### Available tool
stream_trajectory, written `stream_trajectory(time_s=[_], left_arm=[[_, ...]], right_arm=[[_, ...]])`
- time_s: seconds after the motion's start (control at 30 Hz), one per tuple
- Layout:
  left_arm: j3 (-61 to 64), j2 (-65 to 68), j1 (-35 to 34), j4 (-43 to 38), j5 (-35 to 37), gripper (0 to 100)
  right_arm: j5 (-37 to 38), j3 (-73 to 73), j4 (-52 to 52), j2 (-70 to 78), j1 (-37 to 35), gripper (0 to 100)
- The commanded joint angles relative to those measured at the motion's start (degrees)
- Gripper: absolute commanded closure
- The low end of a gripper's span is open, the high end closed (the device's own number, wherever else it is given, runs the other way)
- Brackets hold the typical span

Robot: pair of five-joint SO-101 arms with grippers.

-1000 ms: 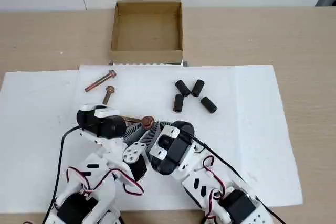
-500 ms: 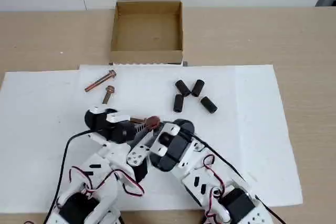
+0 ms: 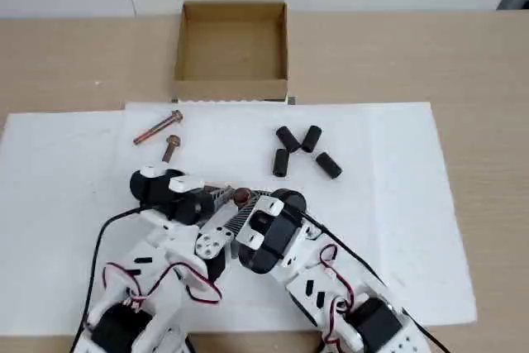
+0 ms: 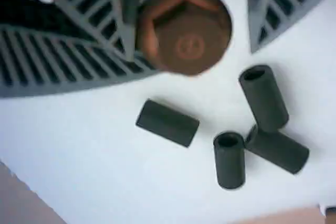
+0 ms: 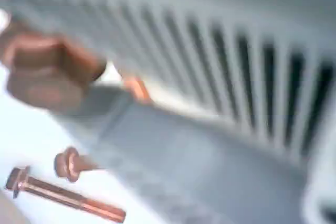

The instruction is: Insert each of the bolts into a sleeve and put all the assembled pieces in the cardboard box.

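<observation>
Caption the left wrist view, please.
Grey gripper fingers flank a copper bolt; four black sleeves loose on the white sheet.

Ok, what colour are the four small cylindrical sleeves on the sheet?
The small cylindrical sleeves are black, clearest in the left wrist view.

Table [image 3: 471,55]: light tan wood grain. Sheet [image 3: 397,204]: plain white. Cardboard box [image 3: 234,87]: plain brown, inside and out. Four sleeves [image 3: 287,138] [image 3: 312,139] [image 3: 281,162] [image 3: 328,164]: matte black. Two loose bolts [image 3: 158,128] [image 3: 171,148]: copper-brown. Gripped bolt [image 4: 184,40]: same copper, darker rust tone on the hex head. Left gripper [image 4: 191,22] fingers [image 4: 63,72]: grey, ribbed with dark slots. Arms [image 3: 149,262]: white shells, black motors. Wires [image 3: 194,283]: red, white and black.
</observation>
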Motion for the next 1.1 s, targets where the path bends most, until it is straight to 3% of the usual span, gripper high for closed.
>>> stream_trajectory(time_s=[0.0,0.23,0.37,0.63,0.87,1.07], left_arm=[[-4.09,-0.53,-1.93,0.70,-0.26,87],[-9.27,-0.53,-2.29,2.37,-0.09,88],[-10.59,-0.62,-5.01,2.20,-0.18,100],[-5.49,-0.53,-16.44,2.37,-0.79,100],[3.56,-0.62,-24.09,2.20,-8.88,100],[8.57,-0.70,-25.32,2.11,-13.98,100]], right_arm=[[0.09,-1.23,-1.19,-0.92,0.13,99.5],[-3.69,-0.44,-1.45,-0.92,2.86,99.5],[-8.70,0.70,-0.92,-0.75,6.81,99.5],[-15.21,0.09,2.15,-0.40,12.18,99.5],[-18.64,-7.82,9.89,1.63,15.43,99.5],[-20.92,-21.80,10.15,20.18,15.43,99.5]])
